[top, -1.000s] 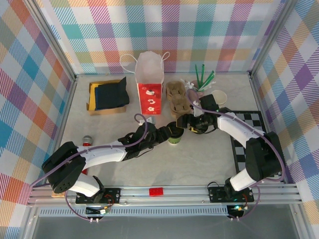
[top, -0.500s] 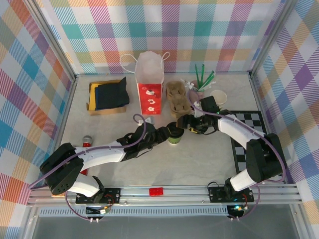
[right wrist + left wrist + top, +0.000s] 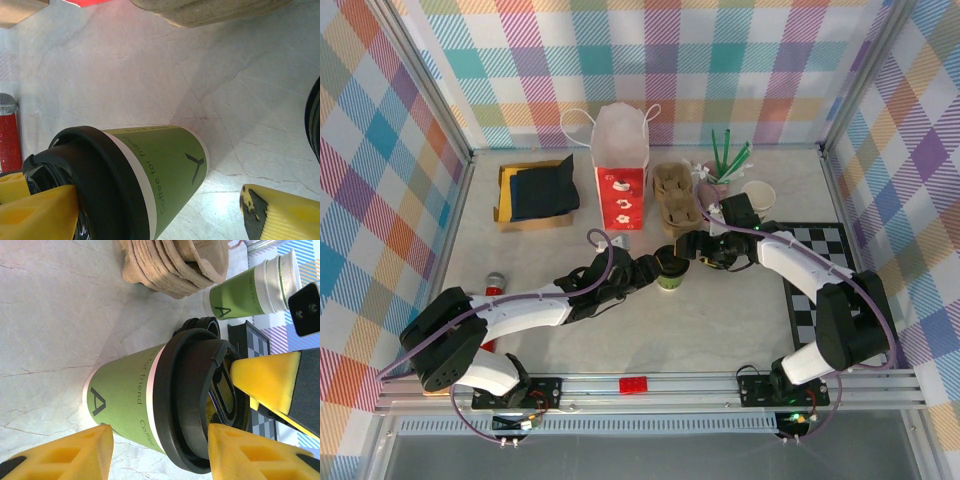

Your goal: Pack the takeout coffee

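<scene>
Barely begun: lidded cup [image 3: 669, 272] stands amid the table [image 3: 740, 330], carrier [image 3: 678, 200] by the far edge unfilled; right claw [image 3: 688, 250] released, finger on lid [image 3: 192, 400]; left claw [image 3: 652, 270] grip I cannot tell

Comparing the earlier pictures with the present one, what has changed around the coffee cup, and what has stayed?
Very little. The right arm has hardly moved, and the open cup behind it looks about the same. Nothing was grasped or released. The takeout coffee stays upright in place, the right gripper still touching its lid, the left gripper still beside it.
</scene>
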`<state>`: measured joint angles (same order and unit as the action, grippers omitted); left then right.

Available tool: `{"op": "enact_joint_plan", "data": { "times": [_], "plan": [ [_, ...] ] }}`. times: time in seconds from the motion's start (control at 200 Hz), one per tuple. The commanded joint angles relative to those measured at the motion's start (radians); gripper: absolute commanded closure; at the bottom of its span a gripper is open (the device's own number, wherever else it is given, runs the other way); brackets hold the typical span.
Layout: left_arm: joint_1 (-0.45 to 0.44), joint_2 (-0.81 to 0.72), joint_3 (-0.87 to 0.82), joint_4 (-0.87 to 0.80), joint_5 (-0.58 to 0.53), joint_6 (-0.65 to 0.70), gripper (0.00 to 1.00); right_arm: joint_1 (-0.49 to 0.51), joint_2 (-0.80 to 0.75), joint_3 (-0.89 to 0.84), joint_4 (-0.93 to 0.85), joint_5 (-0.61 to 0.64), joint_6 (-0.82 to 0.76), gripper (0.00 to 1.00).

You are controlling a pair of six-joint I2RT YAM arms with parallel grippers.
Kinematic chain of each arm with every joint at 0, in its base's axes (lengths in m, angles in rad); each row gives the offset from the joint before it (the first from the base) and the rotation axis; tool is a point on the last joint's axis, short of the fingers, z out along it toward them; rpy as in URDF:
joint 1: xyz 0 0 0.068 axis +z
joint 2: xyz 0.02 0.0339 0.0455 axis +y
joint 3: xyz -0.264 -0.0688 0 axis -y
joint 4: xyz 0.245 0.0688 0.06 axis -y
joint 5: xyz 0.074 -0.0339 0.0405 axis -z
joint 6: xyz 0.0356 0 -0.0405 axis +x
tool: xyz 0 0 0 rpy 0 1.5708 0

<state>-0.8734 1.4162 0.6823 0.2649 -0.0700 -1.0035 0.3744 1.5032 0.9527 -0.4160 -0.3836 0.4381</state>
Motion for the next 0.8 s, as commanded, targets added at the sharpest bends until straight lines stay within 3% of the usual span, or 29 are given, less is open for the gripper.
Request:
{"op": "enact_joint_plan", "data": {
  "times": [0.0, 0.795],
  "plan": [
    [0.005, -0.002, -0.016, -0.107, -0.025, 0.027, 0.48, 0.013, 0.072, -0.062, -0.216, 0.207, -0.021, 0.18],
    [0.007, -0.059, 0.104, -0.246, -0.065, 0.113, 0.41, 0.047, 0.039, 0.139, -0.336, 0.2, -0.059, 0.15]
  ]
}}
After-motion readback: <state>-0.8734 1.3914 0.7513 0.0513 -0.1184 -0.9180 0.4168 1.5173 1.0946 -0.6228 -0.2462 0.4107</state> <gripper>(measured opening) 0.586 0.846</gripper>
